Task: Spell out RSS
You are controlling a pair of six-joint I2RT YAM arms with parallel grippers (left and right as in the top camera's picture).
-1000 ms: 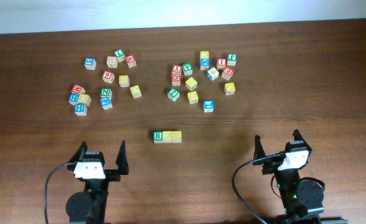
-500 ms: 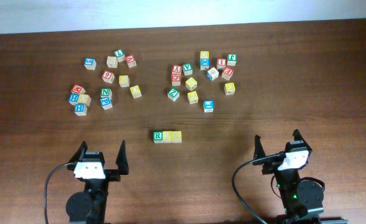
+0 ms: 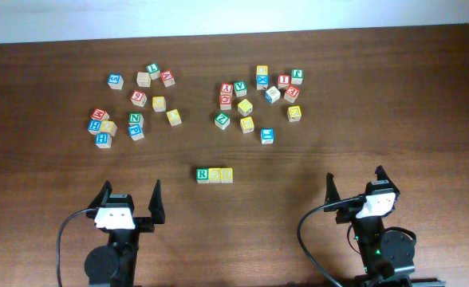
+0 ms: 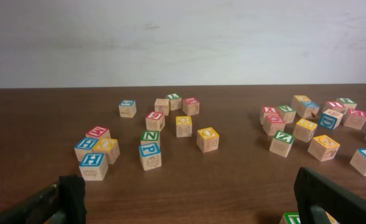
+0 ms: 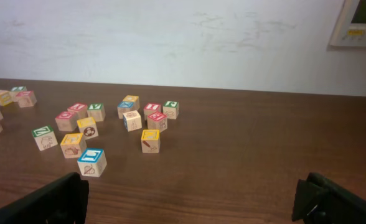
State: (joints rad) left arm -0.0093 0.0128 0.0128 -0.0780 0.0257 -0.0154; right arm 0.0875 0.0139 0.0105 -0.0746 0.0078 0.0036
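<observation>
A row of three blocks lies mid-table in the overhead view: a green R block [image 3: 202, 174] and two yellow blocks [image 3: 221, 174] touching to its right; their letters are too small to read. My left gripper [image 3: 129, 202] is open and empty near the front edge, left of the row. My right gripper [image 3: 354, 188] is open and empty at the front right. In the left wrist view my left gripper [image 4: 189, 202] shows wide open, with the green R block [image 4: 290, 218] at the bottom right edge. The right wrist view shows my right gripper [image 5: 192, 199] wide open over bare wood.
Two loose clusters of letter blocks lie at the back: one on the left [image 3: 135, 100] and one on the right [image 3: 258, 100]. A blue-topped block [image 5: 91, 162] is the nearest one ahead of my right gripper. The brown table [image 3: 378, 119] ends at a white wall.
</observation>
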